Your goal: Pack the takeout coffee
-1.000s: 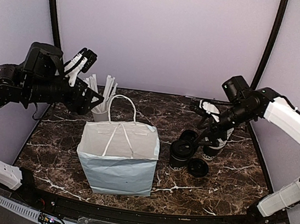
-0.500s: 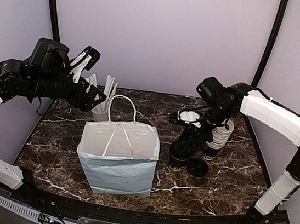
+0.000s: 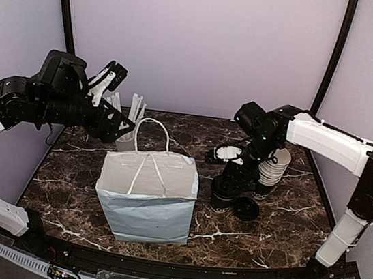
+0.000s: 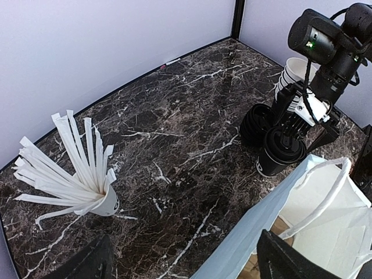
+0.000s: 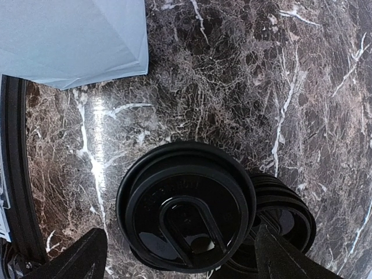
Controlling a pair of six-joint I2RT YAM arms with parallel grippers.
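Lining up the pick is the step I read here: nothing is packed yet and nothing is held.

Far left, my left gripper [image 3: 111,71] hangs high above the back corner of the table [image 3: 285,225], fingers spread wide, nothing between them, touching nothing. Below it is the cup of paper straws [image 4: 104,200].

Centre-left, the white paper bag [image 3: 145,199] stands upright, mouth open, handles up, so it looks ready to receive.

Just right of the bag, apart from it, the takeout coffee [image 5: 186,212] stands upright on the marble with its black lid on. A stack of loose lids [image 5: 282,221] sits right against it, and a single lid [image 3: 246,208] lies nearby.

My right gripper [image 4: 302,123] is over the coffee, jaws spread wide, one finger on each side of the lid in the wrist view. I see no contact yet.

Next move, my call:
- drop lower
- close on the cup wall below the lid, clear of the lid stack
- lift and carry it left over the bag mouth

Furthest right is the stack of white-rimmed cups [image 3: 274,166], close behind the arm and at risk of a bump.
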